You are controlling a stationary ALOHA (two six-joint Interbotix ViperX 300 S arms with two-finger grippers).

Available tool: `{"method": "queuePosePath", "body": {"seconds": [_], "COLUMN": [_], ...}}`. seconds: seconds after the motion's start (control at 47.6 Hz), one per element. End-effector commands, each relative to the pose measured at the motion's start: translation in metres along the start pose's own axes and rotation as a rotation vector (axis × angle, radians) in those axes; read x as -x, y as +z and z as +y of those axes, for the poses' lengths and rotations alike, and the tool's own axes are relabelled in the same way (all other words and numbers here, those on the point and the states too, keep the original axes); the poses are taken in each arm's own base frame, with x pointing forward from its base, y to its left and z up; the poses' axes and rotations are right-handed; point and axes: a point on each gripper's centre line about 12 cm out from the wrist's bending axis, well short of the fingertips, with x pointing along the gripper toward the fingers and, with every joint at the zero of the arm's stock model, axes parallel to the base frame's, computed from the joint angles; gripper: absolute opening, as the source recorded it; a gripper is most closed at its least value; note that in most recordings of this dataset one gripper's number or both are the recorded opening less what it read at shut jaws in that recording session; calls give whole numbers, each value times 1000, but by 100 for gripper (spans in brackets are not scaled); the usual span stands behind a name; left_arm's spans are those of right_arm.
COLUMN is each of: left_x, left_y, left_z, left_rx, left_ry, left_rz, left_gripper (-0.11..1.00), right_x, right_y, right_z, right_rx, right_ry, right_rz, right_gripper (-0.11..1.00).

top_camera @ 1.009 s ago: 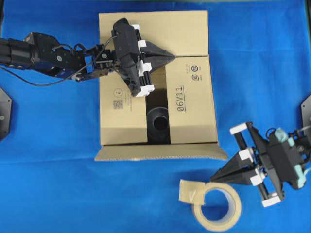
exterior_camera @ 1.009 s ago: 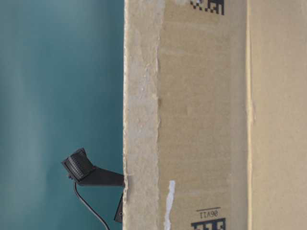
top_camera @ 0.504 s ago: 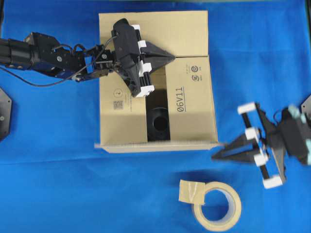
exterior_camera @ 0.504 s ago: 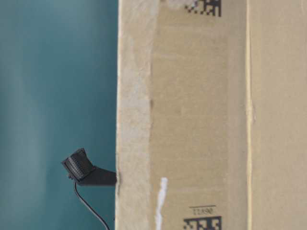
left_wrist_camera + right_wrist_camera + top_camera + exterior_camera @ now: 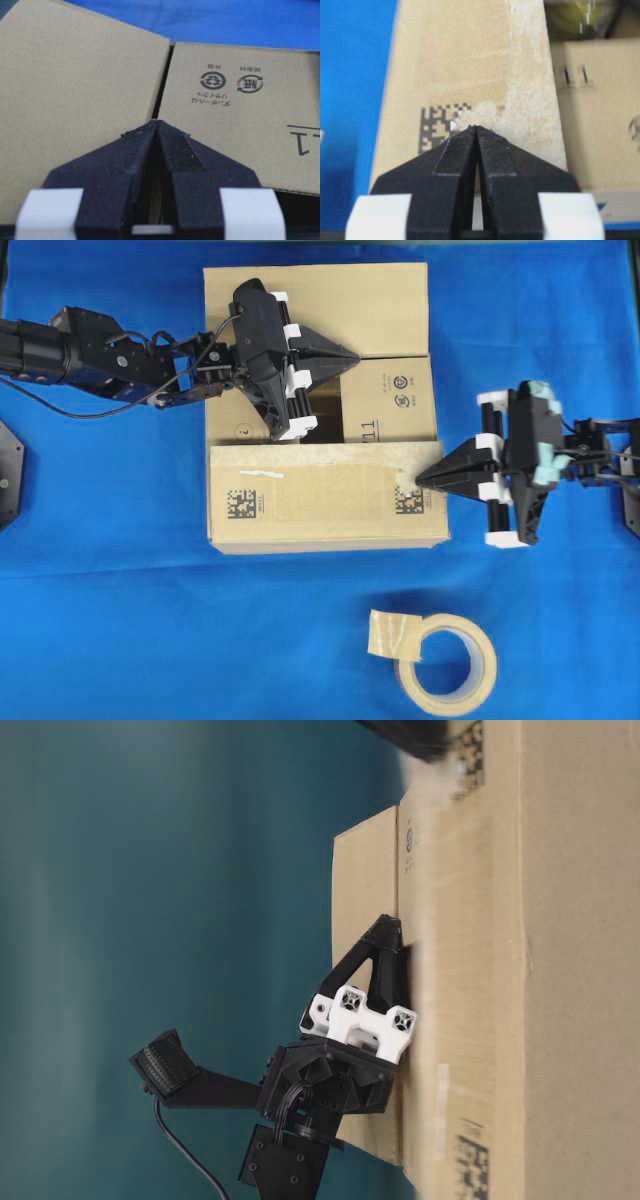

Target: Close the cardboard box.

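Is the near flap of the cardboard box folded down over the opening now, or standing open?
Folded down: the near flap lies flat across the cardboard box, with the shut right gripper at its edge.

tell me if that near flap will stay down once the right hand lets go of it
Probably not fully. The near flap is stiff corrugated board, untaped, so its crease may spring it up. The right hand, shut, presses only one end, so the far end could lift. The cardboard box looks unlikely to slide.
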Motion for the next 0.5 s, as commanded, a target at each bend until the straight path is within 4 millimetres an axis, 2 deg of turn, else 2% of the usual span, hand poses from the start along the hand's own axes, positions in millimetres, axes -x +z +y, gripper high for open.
{"method": "queuePosePath", "body": {"seconds": [0.0,0.315,0.483], "left_x": [2,2,7], "left_y": [10,11,23], "left_z": [1,-2,-3], "left_rx": [2,10,16], "left_ry": [2,-4,-8], "left_rz": [-28,-29,-53], "left_gripper": [0,0,0], "right_x": [-6,-11,-11], "right_y": [-2,-5,-5], "right_z": [-1,-3,-3], "right_rx": [-10,-32,-32], "right_ry": [-9,-19,-18], "right_rz": [13,33,30], "right_gripper": [0,0,0]}}
